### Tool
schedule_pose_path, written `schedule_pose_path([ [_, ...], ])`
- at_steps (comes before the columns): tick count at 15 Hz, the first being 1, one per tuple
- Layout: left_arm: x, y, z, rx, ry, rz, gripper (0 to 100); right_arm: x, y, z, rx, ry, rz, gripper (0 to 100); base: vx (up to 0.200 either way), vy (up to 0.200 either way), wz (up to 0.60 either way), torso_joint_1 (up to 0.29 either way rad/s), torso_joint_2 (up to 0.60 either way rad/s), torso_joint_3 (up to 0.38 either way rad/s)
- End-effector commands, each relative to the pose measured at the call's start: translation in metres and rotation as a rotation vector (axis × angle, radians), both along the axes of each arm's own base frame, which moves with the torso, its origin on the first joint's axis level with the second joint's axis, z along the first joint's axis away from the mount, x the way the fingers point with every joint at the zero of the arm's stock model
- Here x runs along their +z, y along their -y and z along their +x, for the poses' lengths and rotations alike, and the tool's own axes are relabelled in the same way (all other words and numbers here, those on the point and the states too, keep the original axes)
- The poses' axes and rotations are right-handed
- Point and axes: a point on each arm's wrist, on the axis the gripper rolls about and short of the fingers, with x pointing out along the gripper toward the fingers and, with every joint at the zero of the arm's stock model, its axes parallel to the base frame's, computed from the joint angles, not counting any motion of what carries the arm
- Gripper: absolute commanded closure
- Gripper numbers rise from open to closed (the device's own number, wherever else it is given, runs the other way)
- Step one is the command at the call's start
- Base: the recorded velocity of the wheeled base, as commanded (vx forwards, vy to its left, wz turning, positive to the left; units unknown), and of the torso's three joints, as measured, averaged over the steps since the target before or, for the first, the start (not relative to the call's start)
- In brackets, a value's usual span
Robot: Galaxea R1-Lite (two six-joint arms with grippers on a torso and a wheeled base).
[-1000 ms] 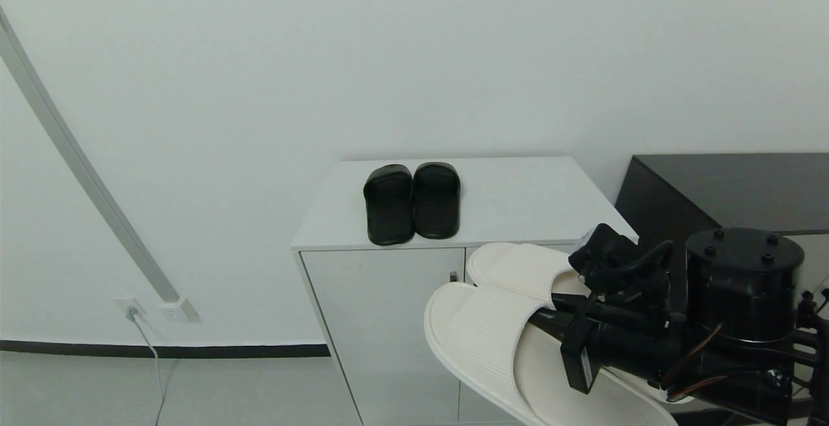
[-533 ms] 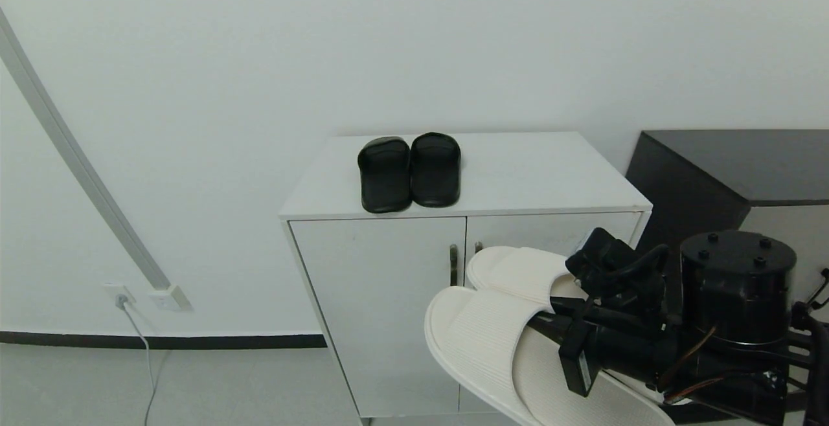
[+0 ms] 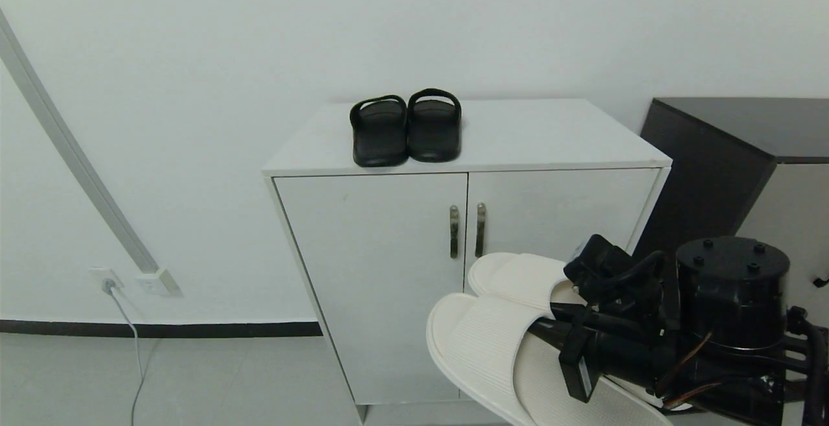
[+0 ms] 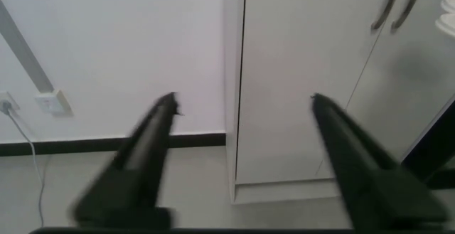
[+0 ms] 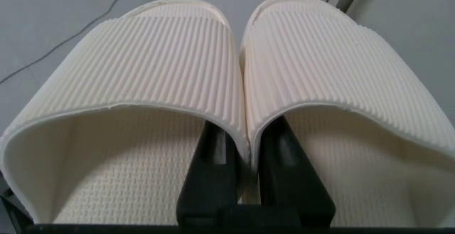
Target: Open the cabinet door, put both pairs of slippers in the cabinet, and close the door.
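The head camera has dipped, baring both shut cabinet [image 3: 375,283] doors
Right claw [image 3: 550,319] grips the white slippers [image 3: 492,342] before the doors (black slippers [image 3: 406,129] sit on top); left claw [image 4: 242,109] gapes wide, facing the cabinet

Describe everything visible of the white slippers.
The white slippers are a cream pair with ribbed open-toe uppers and dimpled insoles, fabric-like. They lie side by side, inner edges pressed together, clamped by the right gripper, one finger inside each, held up before the shut cabinet, toes toward it.
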Motion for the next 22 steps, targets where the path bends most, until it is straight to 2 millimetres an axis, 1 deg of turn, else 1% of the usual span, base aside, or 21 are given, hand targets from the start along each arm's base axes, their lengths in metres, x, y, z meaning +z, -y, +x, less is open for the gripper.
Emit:
schedule_pose_path([
  [1,0.000,0.000,0.000,0.000,-0.001,0.000,0,-0.003,-0.001,0.001,-0.001,-0.007,-0.007,100,0.000,0.000,0.00,-0.159,0.49,0.330],
  [9,0.000,0.000,0.000,0.000,-0.001,-0.002,0,-0.007,0.000,0.000,0.001,-0.018,-0.018,100,0.000,0.000,0.00,-0.116,0.47,0.344],
  [15,0.000,0.000,0.001,-0.001,-0.007,0.000,0,-0.011,0.000,0.000,0.003,-0.029,-0.029,100,0.000,0.000,0.00,-0.031,0.43,0.391],
  [17,0.002,0.000,0.006,0.002,-0.080,-0.003,0,-0.011,0.000,0.000,0.003,-0.029,-0.029,100,0.000,0.000,0.00,0.005,0.16,0.161],
  [19,0.003,0.000,0.006,-0.001,-0.078,-0.003,0,-0.011,0.001,-0.001,0.003,-0.031,-0.031,100,0.000,0.000,0.00,0.001,0.03,0.023],
  [20,0.031,0.000,0.005,-0.026,-0.031,-0.010,0,-0.012,0.001,-0.001,0.003,-0.032,-0.032,100,0.000,0.000,0.00,0.000,0.00,0.000],
  [21,0.055,0.001,0.009,-0.070,-0.023,-0.034,0,-0.011,0.000,-0.001,0.004,-0.031,-0.031,100,0.000,0.000,0.00,0.000,0.00,0.000],
  [22,0.070,0.003,0.018,-0.130,-0.062,-0.042,0,-0.012,0.000,0.000,0.005,-0.030,-0.032,100,0.000,0.000,0.00,0.000,0.00,0.000],
])
